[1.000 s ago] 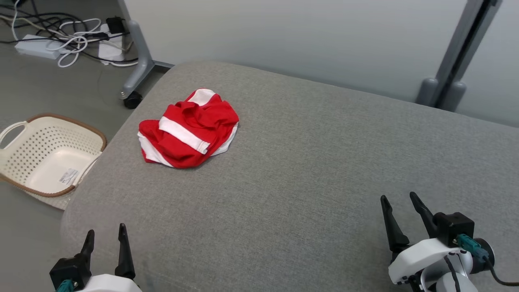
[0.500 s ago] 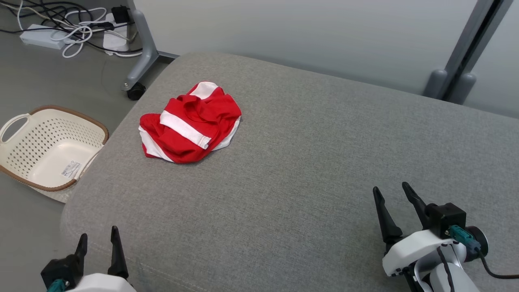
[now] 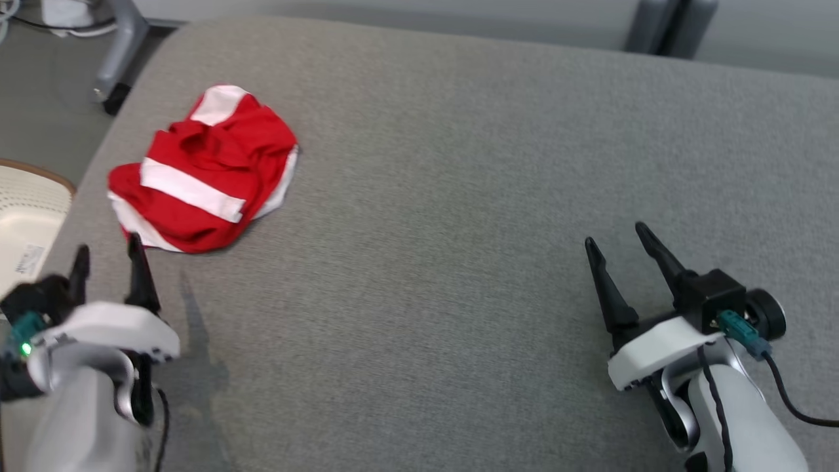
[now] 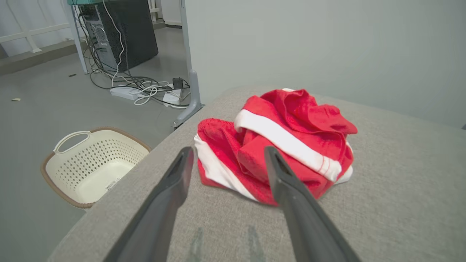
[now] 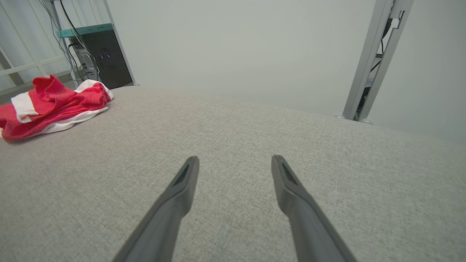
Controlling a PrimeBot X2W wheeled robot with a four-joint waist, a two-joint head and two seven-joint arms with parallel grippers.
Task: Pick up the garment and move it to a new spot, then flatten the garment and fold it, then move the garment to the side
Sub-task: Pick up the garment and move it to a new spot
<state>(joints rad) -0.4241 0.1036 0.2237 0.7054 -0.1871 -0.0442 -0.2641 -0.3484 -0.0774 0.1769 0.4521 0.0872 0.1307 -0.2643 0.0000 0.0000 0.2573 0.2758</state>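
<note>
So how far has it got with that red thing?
Nothing looks done: the garment lies crumpled on the cushion. In hand, the open left gripper hovers at its near edge, gripping nothing. Lifting, moving, flattening, folding and setting aside all remain.

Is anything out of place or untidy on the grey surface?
The red and white garment lies crumpled in a heap, not flat, near the far left corner of the grey cushion. Nothing looks spilled or damaged.

No legible text or labels.
</note>
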